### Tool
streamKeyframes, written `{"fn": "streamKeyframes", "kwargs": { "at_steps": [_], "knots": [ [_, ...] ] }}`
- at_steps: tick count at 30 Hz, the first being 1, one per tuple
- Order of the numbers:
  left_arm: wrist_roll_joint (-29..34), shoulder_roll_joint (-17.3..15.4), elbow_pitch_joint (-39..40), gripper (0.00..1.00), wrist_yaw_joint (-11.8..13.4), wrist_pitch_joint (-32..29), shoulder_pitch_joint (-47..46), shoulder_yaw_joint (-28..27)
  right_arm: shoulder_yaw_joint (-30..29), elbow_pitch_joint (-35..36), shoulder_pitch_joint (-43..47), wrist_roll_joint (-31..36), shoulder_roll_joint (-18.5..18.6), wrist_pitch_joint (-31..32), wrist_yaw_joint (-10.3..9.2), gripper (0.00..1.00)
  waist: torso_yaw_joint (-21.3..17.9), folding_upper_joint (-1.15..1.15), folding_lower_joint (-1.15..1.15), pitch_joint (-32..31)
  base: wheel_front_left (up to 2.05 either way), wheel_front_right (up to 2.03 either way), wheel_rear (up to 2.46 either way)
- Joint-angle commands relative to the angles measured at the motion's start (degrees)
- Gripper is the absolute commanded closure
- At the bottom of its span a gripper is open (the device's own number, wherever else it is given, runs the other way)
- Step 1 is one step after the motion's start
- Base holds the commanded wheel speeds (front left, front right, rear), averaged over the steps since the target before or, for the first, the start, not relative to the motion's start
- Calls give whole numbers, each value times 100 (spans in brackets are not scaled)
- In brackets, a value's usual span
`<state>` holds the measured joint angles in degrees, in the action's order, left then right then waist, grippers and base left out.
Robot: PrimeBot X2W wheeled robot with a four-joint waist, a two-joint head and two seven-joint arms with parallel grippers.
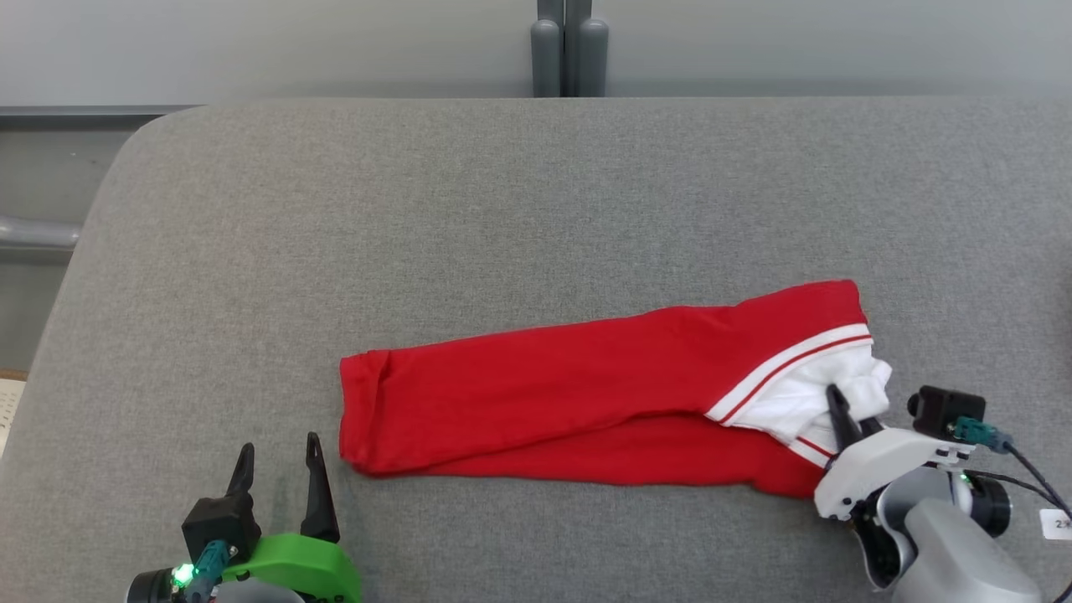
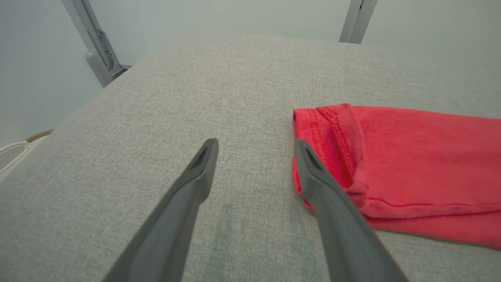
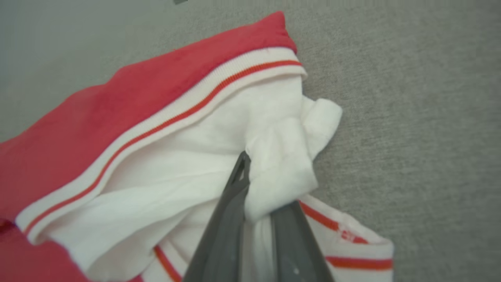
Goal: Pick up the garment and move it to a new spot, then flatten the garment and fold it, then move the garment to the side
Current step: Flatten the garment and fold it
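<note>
The left arm's fingers (image 1: 316, 494) stood apart at the near left of the table (image 1: 335, 209), just beside the left end of the red garment (image 1: 569, 394), which lay in a long strip toward the near right. The right arm's fingers (image 1: 840, 419) were clamped on bunched white fabric (image 3: 282, 156) at its right end, apparently a hold for lifting it.

Grey fabric desk (image 1: 502, 193) spreads wide, corner rounded at far left; pale wall (image 1: 251, 42) behind, grey posts (image 1: 569, 54) top centre, a rail (image 1: 38, 233) left. Soft, even light.
</note>
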<state>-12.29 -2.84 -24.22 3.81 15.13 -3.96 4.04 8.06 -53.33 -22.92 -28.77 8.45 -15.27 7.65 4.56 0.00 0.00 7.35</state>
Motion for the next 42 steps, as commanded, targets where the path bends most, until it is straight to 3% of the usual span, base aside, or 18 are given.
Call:
{"fn": "streamKeyframes", "kwargs": {
  "at_steps": [1, 6, 9, 15, 22, 27, 35, 42],
  "knots": [
    [42, -16, 26, 0, 11, -2, -84, 17, -219, 51, 108, 41, 195, 24, -31, 100, -31, 0, 0, -34, 0, 0, 0],
    [28, -16, 30, 0, -11, -2, -65, 72, -681, 647, 196, 389, 201, 14, -23, 100, -86, 0, 0, -104, 0, 0, 0],
    [8, -16, 19, 0, -15, -2, -45, 99, -623, 1101, 303, 552, 80, 9, -22, 100, -102, 0, 0, -145, 0, 0, 0],
    [-37, -16, -15, 0, -39, -2, -21, 226, 151, 2150, 509, 499, -154, 10, -18, 100, -4, 0, 0, -227, 0, 0, 0],
    [-61, -15, 35, 0, -27, -2, -44, 410, 1473, 2651, 508, 81, -238, 70, -17, 100, 438, 0, 0, -256, 0, 0, 0],
    [-95, -15, 58, 0, -28, -2, -111, 602, 2200, 2635, 230, -176, -332, 161, -17, 100, 919, 0, 0, -204, 0, 0, 0],
    [-194, -16, 42, 0, -28, -2, -210, 983, 2808, 2077, -268, -458, -483, 155, -17, 100, 1620, 0, 0, -81, 0, 0, 0],
    [-249, -14, 27, 0, 41, -2, -287, 1196, 3142, 1517, -610, -794, -533, 61, -17, 100, 1809, 0, 0, -1, 0, 0, 0]
  ]
}}
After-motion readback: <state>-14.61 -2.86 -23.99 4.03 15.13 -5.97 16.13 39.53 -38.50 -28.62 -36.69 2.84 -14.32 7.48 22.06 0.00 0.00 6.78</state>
